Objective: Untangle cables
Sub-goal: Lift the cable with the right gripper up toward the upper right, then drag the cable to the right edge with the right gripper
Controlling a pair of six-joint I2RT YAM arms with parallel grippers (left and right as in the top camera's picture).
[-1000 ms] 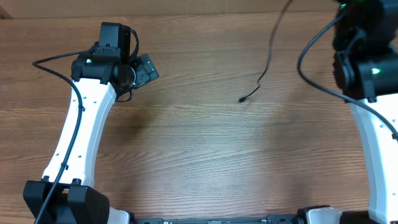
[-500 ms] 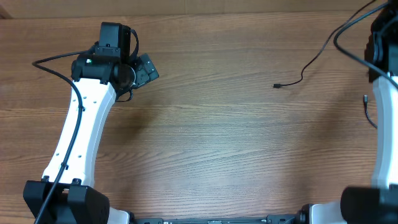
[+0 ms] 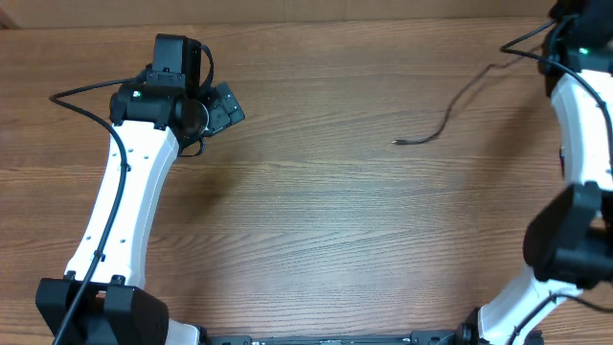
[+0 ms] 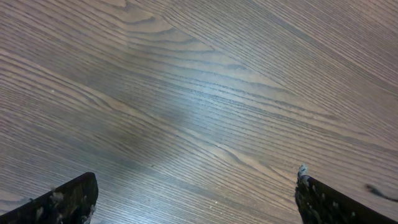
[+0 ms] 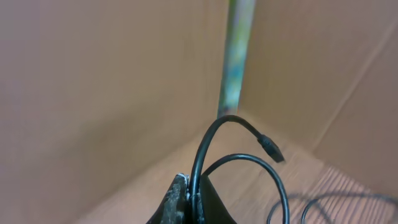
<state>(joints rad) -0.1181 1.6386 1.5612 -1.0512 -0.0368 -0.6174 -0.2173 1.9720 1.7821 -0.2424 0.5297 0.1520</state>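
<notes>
My right gripper (image 5: 193,193) is shut on thin black cables (image 5: 214,137); one cord arches up out of the fingers and ends in a small plug (image 5: 272,149), a second loops beside it. In the overhead view a thin cable (image 3: 450,110) trails from the right arm at the far right edge down to a loose plug end (image 3: 398,142) above the wooden table (image 3: 335,240). My left gripper (image 4: 196,199) is open and empty over bare wood at the far left; it shows in the overhead view (image 3: 215,110).
Brown cardboard walls (image 5: 93,81) stand around the far right corner, close behind the right gripper. The left arm's own thick black cable (image 3: 86,96) loops at the far left.
The right arm has swung down near the far right corner with the cables. The trailing plug end swung right, then back left. The left arm has not moved.
</notes>
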